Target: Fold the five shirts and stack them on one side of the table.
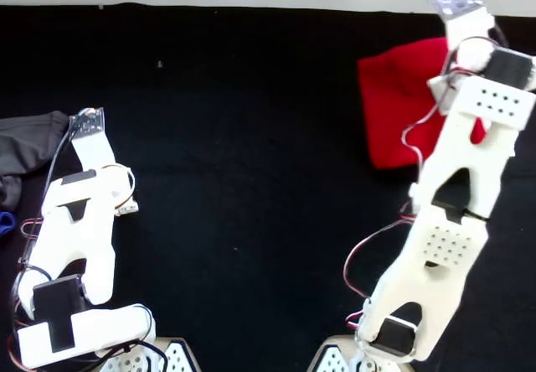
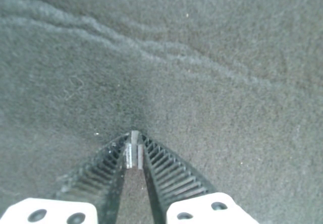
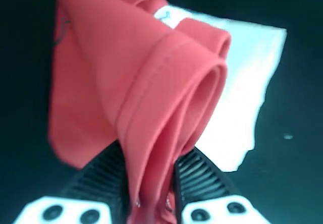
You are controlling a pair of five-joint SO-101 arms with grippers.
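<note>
**Ribbed jaws pinch a rolled red hem**

Right gripper (image 3: pixel 151 156) has its jaws drawn narrow on a bunched, stitched hem of the red shirt (image 3: pixel 126 77). The cloth curls into a loop just above the fingers. In the high view that shirt lies in the upper right of the frame on the black table (image 1: pixel 251 121), partly under the right arm, which stretches toward the far edge.

Left gripper (image 2: pixel 132 146) sits at the middle left of the high view. Its jaws are pressed tip to tip with nothing between them, pointing down at the table cover. A grey shirt (image 1: pixel 29 142) is bunched at the left edge, near that gripper.

The red shirt looks light, soft and quite limp. It should sag and drape from any single hold instead of keeping a shape, and loose layers may slide over one another. The doubled hem is likely the best grip, being thicker and stitched, so the ribbed pads can bite it. For a clean fold, a hold at a hem corner or shoulder seam would probably serve better than a fistful from the middle.
</note>
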